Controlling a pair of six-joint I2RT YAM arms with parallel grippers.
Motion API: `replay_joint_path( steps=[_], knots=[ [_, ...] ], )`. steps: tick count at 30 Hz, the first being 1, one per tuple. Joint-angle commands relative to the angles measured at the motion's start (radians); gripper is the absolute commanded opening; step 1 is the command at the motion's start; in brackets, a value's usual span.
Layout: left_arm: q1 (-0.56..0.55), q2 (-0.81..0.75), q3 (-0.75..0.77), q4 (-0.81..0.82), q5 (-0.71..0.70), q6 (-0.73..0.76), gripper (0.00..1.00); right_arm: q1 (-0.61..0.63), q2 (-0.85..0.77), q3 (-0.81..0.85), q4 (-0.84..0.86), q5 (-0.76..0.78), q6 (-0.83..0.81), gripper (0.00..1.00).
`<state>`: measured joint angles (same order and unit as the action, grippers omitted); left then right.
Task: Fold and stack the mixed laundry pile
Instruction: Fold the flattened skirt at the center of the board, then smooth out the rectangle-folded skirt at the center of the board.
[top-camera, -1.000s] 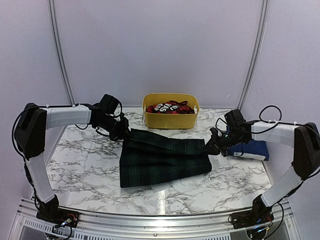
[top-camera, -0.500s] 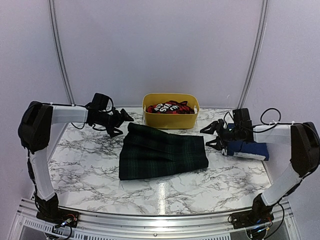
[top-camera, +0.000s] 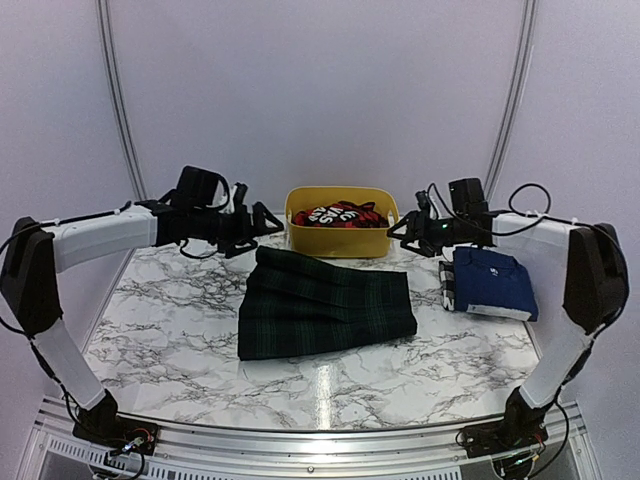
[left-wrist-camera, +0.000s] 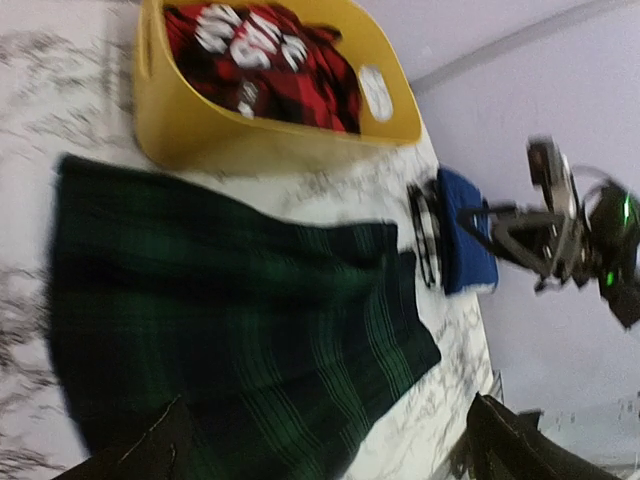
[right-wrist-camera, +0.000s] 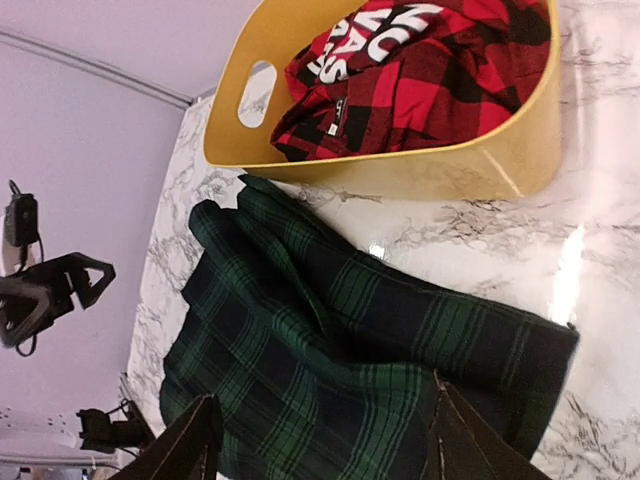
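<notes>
The dark green-navy tartan garment (top-camera: 325, 312) lies folded flat mid-table, also in the left wrist view (left-wrist-camera: 230, 330) and the right wrist view (right-wrist-camera: 340, 350). A red-and-black checked garment (top-camera: 340, 215) with white lettering fills the yellow tub (top-camera: 340, 241). The folded navy blue garment (top-camera: 492, 282) rests at the right. My left gripper (top-camera: 262, 222) hovers open above the tartan's far left corner, holding nothing. My right gripper (top-camera: 400, 232) hangs open beside the tub's right end, above the table, also holding nothing. Both wrist views show spread fingers with cloth far below.
The yellow tub (right-wrist-camera: 400, 170) stands at the back centre, between the two grippers. The marble table (top-camera: 160, 330) has bare surface left of and in front of the tartan. A metal rail (top-camera: 320, 440) runs along the near edge.
Both grippers have let go of the tartan garment's far corners, opened, and risen back toward the tub. The garment has settled flat. The right arm has uncovered the navy garment.
</notes>
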<state>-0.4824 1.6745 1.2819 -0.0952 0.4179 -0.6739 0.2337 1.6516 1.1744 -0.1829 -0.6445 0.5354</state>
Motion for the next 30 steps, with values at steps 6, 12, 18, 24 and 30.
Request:
replay_joint_path(
  steps=[6, 12, 18, 24, 30],
  knots=[
    [-0.27, 0.161, -0.042, -0.145, -0.043, 0.055, 0.99, 0.176, 0.299, 0.177, -0.248, 0.077, -0.329, 0.61],
    [-0.257, 0.243, -0.067, -0.229, -0.17, 0.065, 0.99, 0.232, 0.297, 0.031, -0.255, 0.113, -0.349, 0.6],
    [-0.123, 0.297, -0.03, -0.326, -0.28, 0.167, 0.99, 0.433, 0.176, -0.116, -0.177, -0.025, -0.209, 0.61],
    [-0.029, 0.287, 0.155, -0.416, -0.321, 0.295, 0.99, 0.46, 0.0, -0.092, -0.096, -0.161, -0.073, 0.64],
    [-0.086, 0.062, 0.092, -0.46, -0.348, 0.213, 0.99, 0.31, -0.148, -0.185, -0.185, -0.039, -0.044, 0.62]
  ],
)
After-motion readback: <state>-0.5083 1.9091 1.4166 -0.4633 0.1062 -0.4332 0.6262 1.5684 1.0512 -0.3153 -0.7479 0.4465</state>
